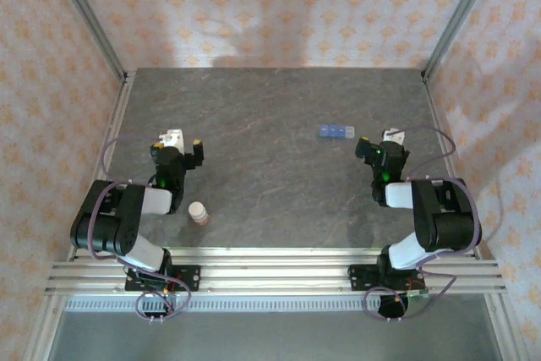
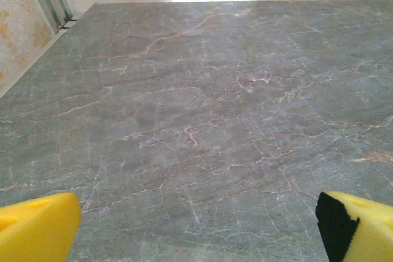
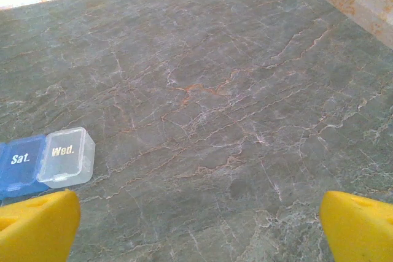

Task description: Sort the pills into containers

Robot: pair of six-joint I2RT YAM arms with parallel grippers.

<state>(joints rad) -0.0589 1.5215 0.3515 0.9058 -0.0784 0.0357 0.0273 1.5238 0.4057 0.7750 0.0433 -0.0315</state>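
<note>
I have the pill box (image 1: 336, 132) lying flat on the table (image 1: 270, 82), and its lids look shut; two read "Sat." and "Wed." in the right wrist view. My right gripper (image 1: 380, 148) sits just right of the pill box, jaws wide and holding nothing. My left gripper (image 1: 182, 145) is well to the left of it, also wide and empty. The bottle (image 1: 198, 212) stands upright with its white cap on, well apart from the pill box toward the near left. I see no loose pills, so I judge the sorting not yet begun: opening, pouring and placing all remain.
</note>
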